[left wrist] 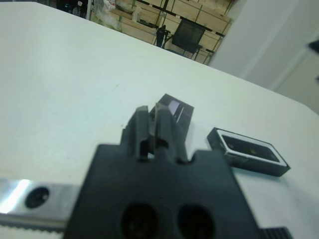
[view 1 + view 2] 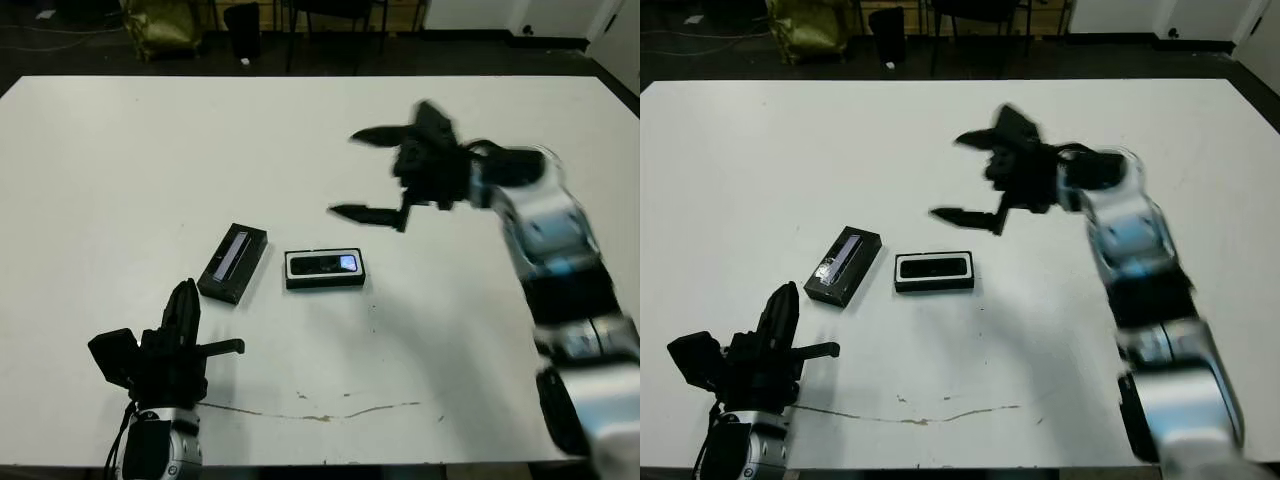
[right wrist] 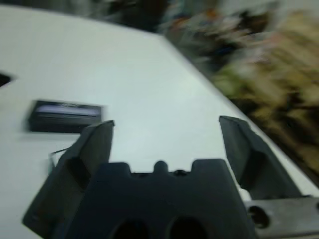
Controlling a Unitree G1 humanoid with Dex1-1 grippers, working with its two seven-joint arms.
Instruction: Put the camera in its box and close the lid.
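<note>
left pincer (image 1: 155, 130) closed, empty | lid (image 1: 175, 112) beyond | box (image 1: 247, 151) beside lid

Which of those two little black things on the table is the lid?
On the white table, two small black rectangles lie apart near the middle. The lid is the one nearer the left gripper, angled, with a pale lilac strip along its top; its neighbour, the box, is white-rimmed.

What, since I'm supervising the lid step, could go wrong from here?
1. The lid lies apart from the box and angled to it, so it may seat skewed.
2. The right gripper, open and motion-blurred above the table, could knock the box and the camera inside it.
</note>
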